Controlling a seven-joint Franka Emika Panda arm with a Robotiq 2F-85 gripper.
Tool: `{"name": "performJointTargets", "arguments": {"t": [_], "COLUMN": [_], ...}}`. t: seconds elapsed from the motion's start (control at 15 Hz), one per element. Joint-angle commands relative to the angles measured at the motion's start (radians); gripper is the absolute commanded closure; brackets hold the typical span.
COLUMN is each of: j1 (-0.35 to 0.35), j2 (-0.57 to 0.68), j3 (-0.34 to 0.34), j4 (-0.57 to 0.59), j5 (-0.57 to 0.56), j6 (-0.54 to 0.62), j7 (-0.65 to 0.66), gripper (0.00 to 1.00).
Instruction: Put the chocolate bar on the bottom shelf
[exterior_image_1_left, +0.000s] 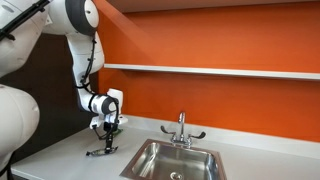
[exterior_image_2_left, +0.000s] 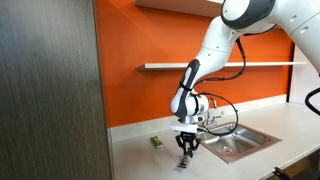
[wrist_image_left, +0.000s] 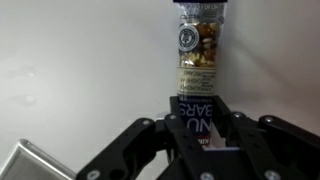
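Note:
The chocolate bar (wrist_image_left: 200, 50) has a dark blue wrapper with a clear window showing nuts. It lies on the grey-white countertop (exterior_image_1_left: 70, 155). In the wrist view my gripper (wrist_image_left: 200, 130) has its fingers closed against both sides of the bar's near end. In both exterior views the gripper (exterior_image_1_left: 103, 146) (exterior_image_2_left: 186, 150) is down at the countertop, left of the sink. The bottom shelf (exterior_image_1_left: 220, 71) (exterior_image_2_left: 235, 65) is a long white board on the orange wall, well above the gripper.
A steel sink (exterior_image_1_left: 175, 160) (exterior_image_2_left: 238, 142) with a faucet (exterior_image_1_left: 182, 128) is set in the counter. A small light-green flat item (exterior_image_2_left: 157, 142) lies near the gripper. A tall grey cabinet (exterior_image_2_left: 50, 90) stands beside the counter. A higher shelf (exterior_image_2_left: 180, 8) sits above.

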Motion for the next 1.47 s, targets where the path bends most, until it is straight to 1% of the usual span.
{"name": "performJointTargets", "arguments": {"t": [0.0,0.13,0.2,0.33,0.4,0.6,0.67,0.8,1.07,1.2,1.4], "j1": [0.034,0.029,0.016,-0.017,-0.017,-0.039,-0.040,-0.034,-0.041,-0.053,-0.069], "j2": [-0.099,-0.141,-0.162,-0.206,-0.224,-0.281,-0.299,-0.328,-0.390,-0.419,-0.458], "j3": [-0.032,-0.027,-0.013,0.022,0.022,0.051,0.052,0.038,0.028,0.034,0.043], "j4": [-0.069,-0.091,-0.100,-0.121,-0.130,-0.157,-0.166,-0.178,-0.205,-0.221,-0.247], "j5": [-0.060,-0.086,-0.088,-0.087,-0.094,-0.079,-0.090,-0.129,-0.246,-0.289,-0.309], "j6": [0.024,0.016,0.011,-0.003,-0.013,-0.049,-0.067,-0.104,-0.167,-0.182,-0.173], "j7": [0.054,0.033,0.008,-0.077,-0.098,-0.217,-0.251,-0.280,-0.347,-0.397,-0.438], "gripper": [0.90,0.90,0.90,0.90,0.90,0.90,0.90,0.90,0.90,0.90,0.90]}}
